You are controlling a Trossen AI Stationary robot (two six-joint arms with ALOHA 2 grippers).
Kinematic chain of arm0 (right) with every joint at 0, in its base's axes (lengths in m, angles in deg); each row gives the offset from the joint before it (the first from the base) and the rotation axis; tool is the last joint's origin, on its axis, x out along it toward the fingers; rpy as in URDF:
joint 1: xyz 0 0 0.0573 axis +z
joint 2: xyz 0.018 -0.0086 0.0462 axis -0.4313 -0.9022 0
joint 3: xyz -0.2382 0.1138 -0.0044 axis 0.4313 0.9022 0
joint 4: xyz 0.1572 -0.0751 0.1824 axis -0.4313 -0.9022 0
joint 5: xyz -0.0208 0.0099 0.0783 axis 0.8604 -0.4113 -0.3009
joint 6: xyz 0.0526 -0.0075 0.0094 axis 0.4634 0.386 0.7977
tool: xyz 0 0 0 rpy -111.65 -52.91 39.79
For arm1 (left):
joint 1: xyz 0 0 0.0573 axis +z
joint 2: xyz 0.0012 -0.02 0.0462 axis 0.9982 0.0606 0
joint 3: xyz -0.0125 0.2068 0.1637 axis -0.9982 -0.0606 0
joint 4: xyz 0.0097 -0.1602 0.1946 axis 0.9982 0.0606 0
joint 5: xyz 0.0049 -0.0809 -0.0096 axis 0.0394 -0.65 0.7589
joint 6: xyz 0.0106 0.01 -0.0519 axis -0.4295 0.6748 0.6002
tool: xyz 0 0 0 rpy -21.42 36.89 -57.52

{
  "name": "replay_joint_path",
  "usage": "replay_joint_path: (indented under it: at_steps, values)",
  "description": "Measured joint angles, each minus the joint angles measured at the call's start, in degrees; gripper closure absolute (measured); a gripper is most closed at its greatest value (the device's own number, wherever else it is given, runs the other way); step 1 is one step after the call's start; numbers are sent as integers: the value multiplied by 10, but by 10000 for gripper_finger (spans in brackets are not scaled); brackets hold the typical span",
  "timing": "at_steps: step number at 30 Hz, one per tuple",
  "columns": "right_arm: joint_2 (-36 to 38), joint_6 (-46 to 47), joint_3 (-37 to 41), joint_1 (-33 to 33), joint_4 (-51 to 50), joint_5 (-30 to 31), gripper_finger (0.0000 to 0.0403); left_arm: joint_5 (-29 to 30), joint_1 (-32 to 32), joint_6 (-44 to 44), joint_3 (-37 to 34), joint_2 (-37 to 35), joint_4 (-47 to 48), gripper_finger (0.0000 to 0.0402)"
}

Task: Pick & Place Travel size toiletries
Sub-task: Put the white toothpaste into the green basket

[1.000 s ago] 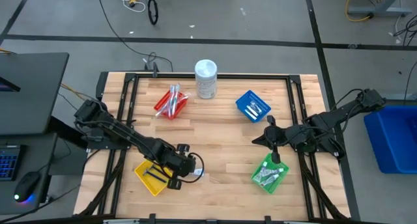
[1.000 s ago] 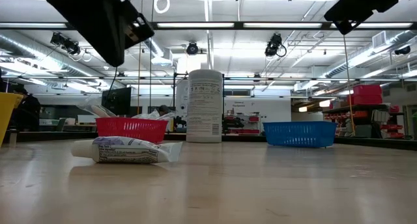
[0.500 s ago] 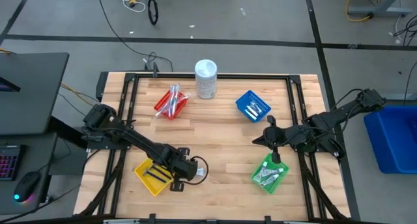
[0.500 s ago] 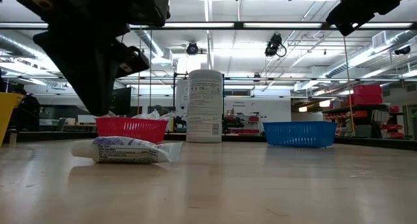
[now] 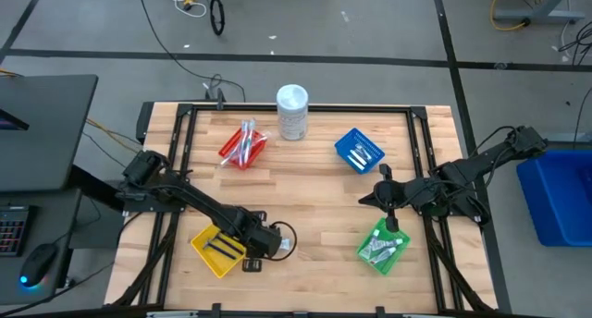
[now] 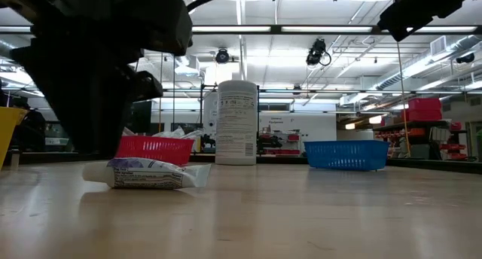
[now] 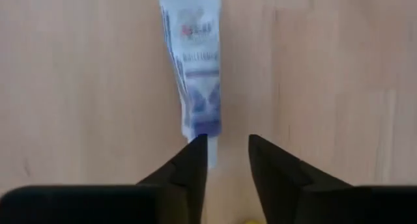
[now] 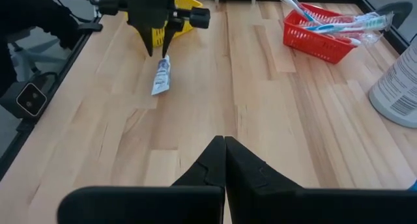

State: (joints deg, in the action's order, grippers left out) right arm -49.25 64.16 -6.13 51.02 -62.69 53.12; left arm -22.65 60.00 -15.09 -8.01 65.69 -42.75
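We found the small white toothpaste tube with blue print lying flat on the bare wooden table, just beside the yellow plastic basket. Our left gripper hovered over the tube's nearer end, fingers partly apart and holding nothing. We judged it best to descend straight, straddle the tube across its width, then close. Our right gripper waited closed and empty near the green basket

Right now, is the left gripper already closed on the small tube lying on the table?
No, the left gripper stands open just above the tube.
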Motion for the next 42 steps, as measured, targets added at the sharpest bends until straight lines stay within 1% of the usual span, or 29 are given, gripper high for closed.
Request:
replay_joint_path:
  at_steps: [5,10,16,22,24,30,33,35,42]
  values:
    - [0,0,0,0,-2,0,400,-11,0,4,0,4,5,241]
    - [0,0,0,0,-2,0,400,-3,1,5,-1,4,5,219]
    - [0,0,0,0,-2,0,400,-2,1,6,-1,4,5,216]
    - [0,-2,0,0,-4,0,400,20,2,4,0,11,4,216]
    - [0,-2,0,0,-4,0,400,14,3,3,-1,14,16,216]
    - [0,-1,0,0,-10,0,400,12,4,4,0,29,-5,218]
    - [0,-1,0,0,-11,0,400,7,4,1,-1,31,4,218]
    - [0,-1,0,0,-13,0,400,7,4,1,0,35,-9,218]
    - [0,-1,0,0,-14,0,400,1,4,0,0,39,-6,219]
